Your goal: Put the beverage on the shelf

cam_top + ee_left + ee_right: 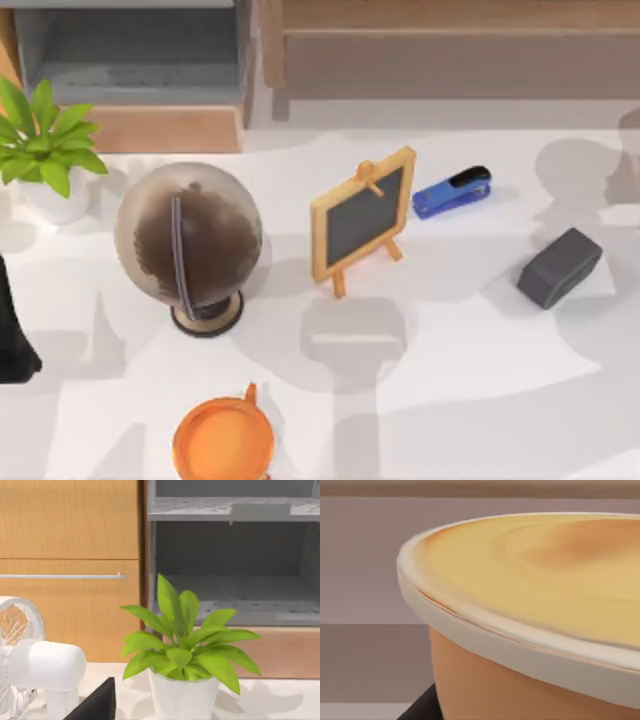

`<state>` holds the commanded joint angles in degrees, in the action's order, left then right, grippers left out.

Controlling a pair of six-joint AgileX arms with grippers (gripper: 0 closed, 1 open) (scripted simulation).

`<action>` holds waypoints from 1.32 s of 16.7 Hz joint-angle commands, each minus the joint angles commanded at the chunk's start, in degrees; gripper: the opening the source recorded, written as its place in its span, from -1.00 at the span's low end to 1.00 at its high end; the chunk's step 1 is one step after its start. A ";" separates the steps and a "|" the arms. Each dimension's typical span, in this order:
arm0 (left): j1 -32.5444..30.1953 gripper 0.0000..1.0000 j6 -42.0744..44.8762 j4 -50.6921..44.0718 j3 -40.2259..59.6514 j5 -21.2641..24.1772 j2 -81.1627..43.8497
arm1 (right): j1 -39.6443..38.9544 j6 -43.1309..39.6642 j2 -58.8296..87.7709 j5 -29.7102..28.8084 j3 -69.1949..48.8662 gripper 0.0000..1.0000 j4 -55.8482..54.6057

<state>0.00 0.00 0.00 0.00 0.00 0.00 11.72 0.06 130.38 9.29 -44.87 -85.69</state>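
From above, you see an orange dish with handles at the surface's [470,400] near edge, below the globe [190,245]; the grey shelf [130,50] sits far back left. Lifting the beverage cup there, you could clip the globe or potted plant [45,150]. Your left wrist view shows the shelf's open bays. Your right wrist view shows the cup's lid close up; whether either arm's jaws are spread, you cannot tell.
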 joint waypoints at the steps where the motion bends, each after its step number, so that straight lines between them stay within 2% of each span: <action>1: 0.00 1.00 0.00 0.00 0.00 0.00 0.00 | 0.00 0.00 0.00 0.00 0.00 -1.00 0.00; 17: 0.00 1.00 0.00 0.00 0.00 0.00 0.00 | 0.12 0.19 -2.25 0.06 0.24 -1.00 1.94; 22: 0.00 1.00 0.00 0.00 0.00 0.00 0.00 | 1.57 0.18 -7.21 0.14 0.11 -1.00 2.04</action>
<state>0.00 0.00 0.00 0.00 0.00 0.00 13.30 0.24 123.17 9.44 -44.75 -83.66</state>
